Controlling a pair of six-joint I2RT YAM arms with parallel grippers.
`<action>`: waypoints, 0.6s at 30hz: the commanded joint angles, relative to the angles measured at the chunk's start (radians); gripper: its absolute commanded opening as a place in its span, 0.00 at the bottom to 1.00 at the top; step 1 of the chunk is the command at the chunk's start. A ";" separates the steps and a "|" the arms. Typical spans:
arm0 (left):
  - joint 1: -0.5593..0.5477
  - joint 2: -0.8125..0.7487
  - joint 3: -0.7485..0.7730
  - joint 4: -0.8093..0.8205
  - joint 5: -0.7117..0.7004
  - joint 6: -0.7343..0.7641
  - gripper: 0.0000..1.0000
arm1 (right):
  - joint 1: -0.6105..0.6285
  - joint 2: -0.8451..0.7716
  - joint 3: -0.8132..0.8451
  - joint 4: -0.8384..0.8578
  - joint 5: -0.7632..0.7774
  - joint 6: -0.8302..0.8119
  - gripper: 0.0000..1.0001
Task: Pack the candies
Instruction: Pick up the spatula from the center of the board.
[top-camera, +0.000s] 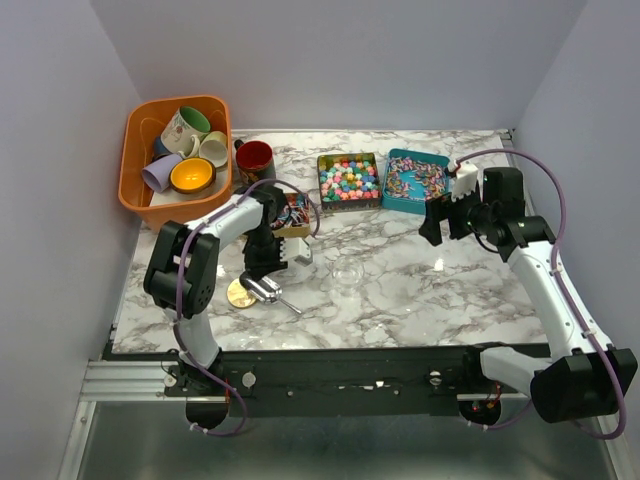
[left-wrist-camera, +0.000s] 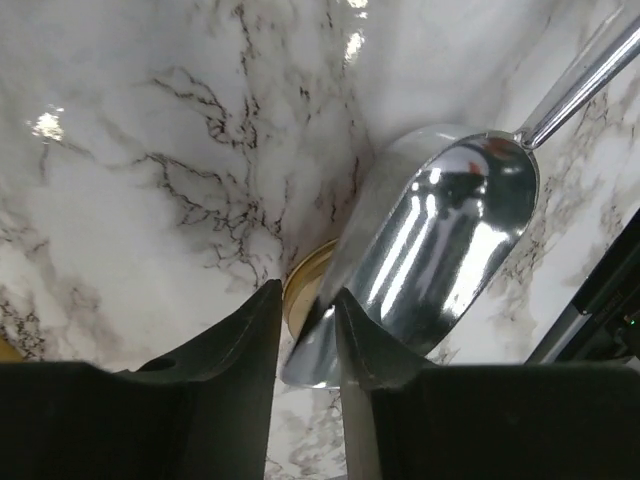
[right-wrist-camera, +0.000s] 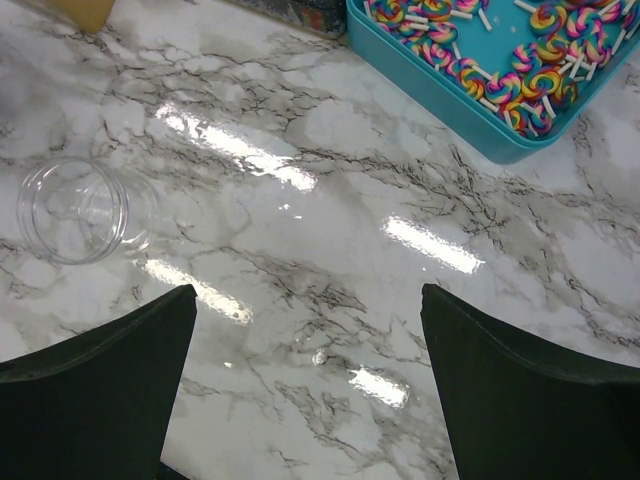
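Note:
The star-shaped candies (top-camera: 347, 176) fill a dark square tin at the back middle. Swirl lollipop candies (top-camera: 416, 178) fill a teal tin (right-wrist-camera: 470, 118) beside it and also show in the right wrist view (right-wrist-camera: 530, 80). A third tin of wrapped pieces (top-camera: 292, 212) sits partly under my left arm. My left gripper (top-camera: 262, 272) (left-wrist-camera: 308, 305) is closing on the rim of a metal scoop (top-camera: 268, 292) (left-wrist-camera: 450, 230), one finger inside the bowl and one outside. My right gripper (top-camera: 437, 222) (right-wrist-camera: 307, 295) is open and empty above bare marble. A clear empty jar (top-camera: 347, 270) (right-wrist-camera: 75, 210) stands mid-table.
A flat gold lid (top-camera: 239, 293) (left-wrist-camera: 300, 272) lies under the scoop's tip. An orange basket (top-camera: 135, 150) of mugs stands at the back left, with a red mug (top-camera: 254, 157) beside it. Grey walls enclose three sides.

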 joint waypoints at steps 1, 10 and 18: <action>0.008 -0.009 -0.022 -0.028 0.005 0.028 0.28 | -0.005 -0.002 -0.005 -0.010 0.003 -0.014 1.00; 0.061 -0.147 0.018 -0.158 0.133 -0.030 0.00 | -0.005 0.052 0.102 -0.045 -0.079 -0.054 0.99; 0.084 -0.168 0.285 -0.272 0.409 -0.215 0.00 | 0.038 0.109 0.223 -0.025 -0.455 -0.302 0.96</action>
